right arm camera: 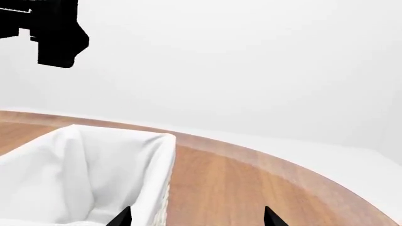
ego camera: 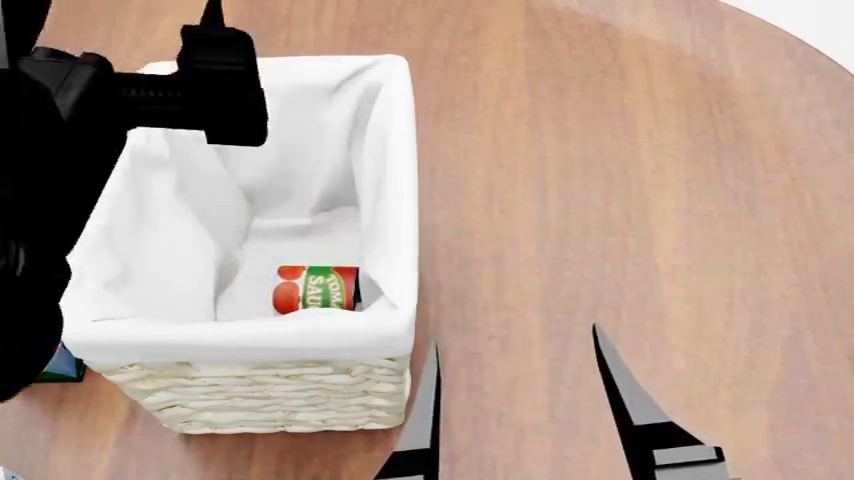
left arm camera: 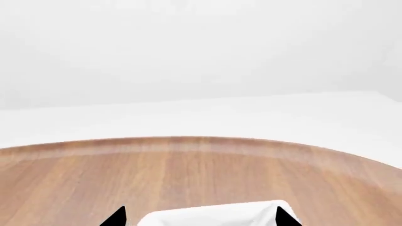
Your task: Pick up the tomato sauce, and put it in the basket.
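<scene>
1. The tomato sauce [ego camera: 318, 289] is lying on its side inside the basket [ego camera: 254, 395], at the near end on the white lining, so the drop-off looks done.
2. The basket is sitting at the left of the round wooden desk [ego camera: 627, 180], its lining folded out over the rim.
3. The right hand [ego camera: 514, 400] is hovering over bare desk just right of the basket's near corner, its two dark fingers apart and holding nothing; this reads as an arm parked clear of the work.
4. The left hand [left arm camera: 199, 217] is hanging over the basket's far end. Its wrist view is showing two finger tips spread apart with nothing between them, white lining just beyond them.
5. Only the head view is showing the can. The wrist views are showing lining, desk edge and pale background instead.
6. A small dark green item [ego camera: 60, 365] is peeking out left of the basket; what it is cannot be told.
</scene>
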